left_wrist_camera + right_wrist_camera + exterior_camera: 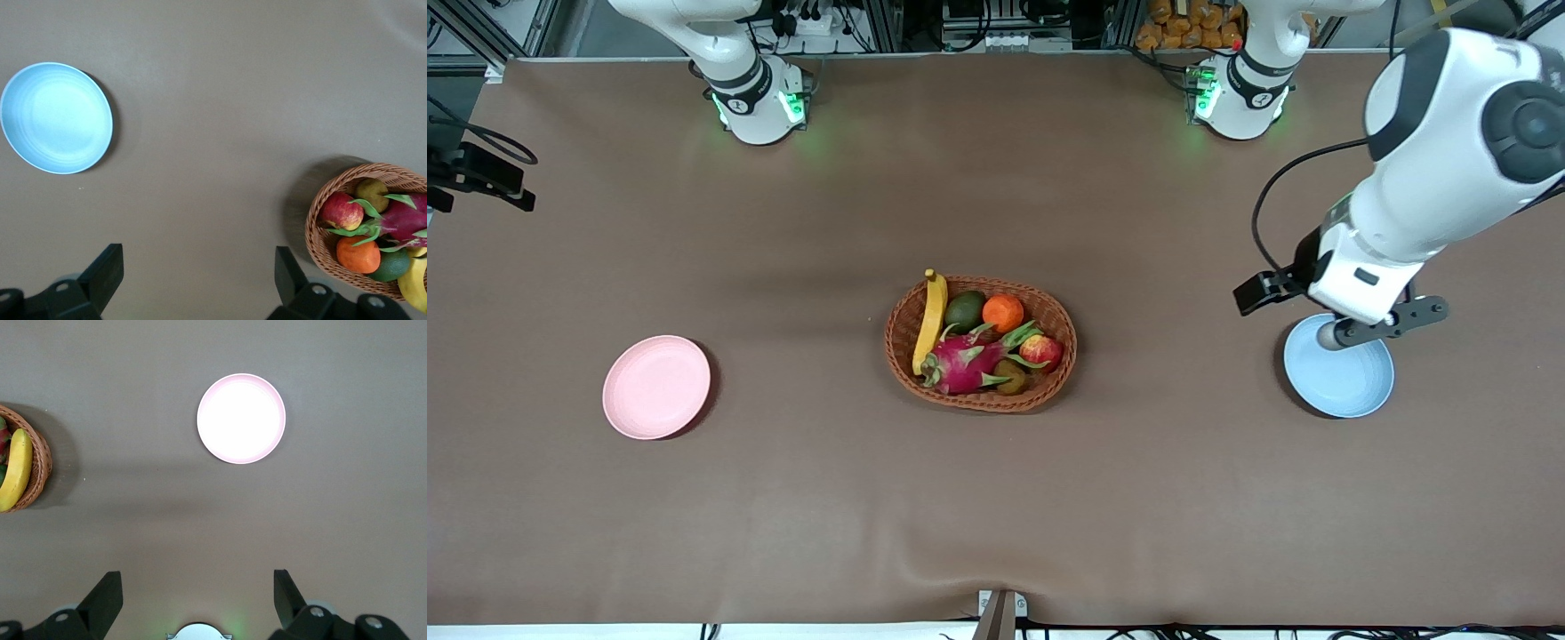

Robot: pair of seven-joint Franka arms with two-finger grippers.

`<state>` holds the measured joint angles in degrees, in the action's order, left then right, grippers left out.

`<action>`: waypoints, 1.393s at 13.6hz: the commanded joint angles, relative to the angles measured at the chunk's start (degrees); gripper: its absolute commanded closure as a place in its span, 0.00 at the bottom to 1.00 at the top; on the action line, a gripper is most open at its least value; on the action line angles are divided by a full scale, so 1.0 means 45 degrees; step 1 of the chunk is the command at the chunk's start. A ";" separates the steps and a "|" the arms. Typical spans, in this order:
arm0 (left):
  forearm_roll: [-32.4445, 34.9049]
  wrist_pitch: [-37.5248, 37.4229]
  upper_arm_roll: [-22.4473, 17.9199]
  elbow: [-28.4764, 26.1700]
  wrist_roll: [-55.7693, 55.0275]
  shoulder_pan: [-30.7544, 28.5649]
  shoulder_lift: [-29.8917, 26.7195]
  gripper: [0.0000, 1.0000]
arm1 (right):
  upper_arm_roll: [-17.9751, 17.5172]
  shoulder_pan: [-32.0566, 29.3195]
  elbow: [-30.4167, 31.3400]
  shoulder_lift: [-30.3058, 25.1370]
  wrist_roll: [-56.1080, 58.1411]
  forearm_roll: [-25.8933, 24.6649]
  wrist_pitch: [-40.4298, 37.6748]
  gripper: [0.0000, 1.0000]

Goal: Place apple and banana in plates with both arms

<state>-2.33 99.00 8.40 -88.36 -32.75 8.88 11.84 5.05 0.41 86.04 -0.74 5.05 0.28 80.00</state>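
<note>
Brown table [996, 498] spread wide under both arms, nothing on it but three pieces of tableware. At the middle, an oval woven basket [980, 398] loaded with fruit, well clear of every edge. Toward the right arm's end of the table, a pink plate [656, 387], bare; toward the left arm's end, a blue plate [1343, 378], likewise bare. Inside the basket: a pink dragon fruit [963, 364] filling the part nearest the front camera, the banana [930, 322] lying along the rim on the side toward the right arm's end, an avocado [965, 311] and an orange [1003, 313] side by side at the part nearest the bases, the apple [1041, 352] tucked against the rim toward the left arm's end, just beside the dragon fruit's green leaves. Left claw [195, 280] up in the air over the blue plate's edge, fingers spread apart, holding nothing. Right claw [193, 600] high above bare table between its base and the pink plate, fingers likewise apart and empty; in sight from the front, at the picture's left edge. By the look of it, task not yet begun: both fruits in the basket, both plates waiting. All left to do: a reach into the basket by each arm, a grasp, a carry, a release on a plate.
</note>
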 commanded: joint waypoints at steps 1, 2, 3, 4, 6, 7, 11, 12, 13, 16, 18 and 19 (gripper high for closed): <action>-0.0069 0.0031 -0.0030 0.0144 -0.0398 0.0116 0.0259 0.00 | -0.0009 0.0065 -0.0330 0.0574 -0.0165 0.0677 0.0169 0.00; -0.0069 0.0031 -0.0030 0.0104 -0.0650 0.0135 0.0240 0.00 | -0.0009 0.0065 -0.0330 0.0711 -0.0165 0.0873 0.0287 0.00; -0.0069 0.0031 -0.0030 0.0104 -0.0981 0.0309 0.0239 0.00 | -0.0029 0.0258 -0.0349 0.0867 -0.0165 0.0933 0.0327 0.00; -0.0069 0.0051 -0.0030 0.0123 -0.1313 0.0485 0.0278 0.00 | -0.0048 0.0744 -0.0388 0.1004 -0.0184 0.0914 0.0443 0.00; -0.0069 0.0206 -0.0030 0.0143 -0.1687 0.0681 0.0375 0.00 | -0.0048 0.1603 -0.0486 0.1296 -0.0165 0.1108 0.1221 0.00; -0.0069 0.0246 -0.0030 0.0143 -0.1688 0.0760 0.0376 0.00 | -0.0048 0.2149 -0.0486 0.1627 -0.0165 0.1399 0.1825 0.00; -0.0069 0.0344 -0.0030 0.0162 -0.1746 0.0935 0.0473 0.00 | -0.0048 0.3968 -0.0506 0.3579 -0.0436 0.1792 0.2980 0.00; -0.0069 0.0363 -0.0030 0.0162 -0.1804 0.1033 0.0474 0.00 | -0.0048 0.4358 -0.0506 0.3873 -0.0960 0.1890 0.3196 0.00; -0.0069 0.0441 -0.0030 0.0182 -0.2114 0.1092 0.0493 0.00 | -0.0029 0.4787 -0.0506 0.4147 -0.1758 0.1852 0.3488 0.00; -0.0050 0.0753 -0.0030 0.0202 -0.2721 0.1462 0.0688 0.00 | 0.0010 0.4891 -0.0661 0.4072 -0.2801 0.1715 0.3473 0.00; -0.0049 0.0929 -0.0030 0.0221 -0.3053 0.1619 0.0805 0.00 | 0.0398 0.4366 -0.1750 0.3897 -0.2626 0.0939 0.2017 0.00; -0.0049 0.0949 -0.0030 0.0221 -0.3113 0.1697 0.0844 0.00 | 0.0478 0.3994 -0.2433 0.3722 -0.2606 0.0566 0.0866 0.00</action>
<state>-2.33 102.70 8.51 -88.38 -45.24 15.64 14.74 6.19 21.88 80.82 17.78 -6.56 5.13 92.03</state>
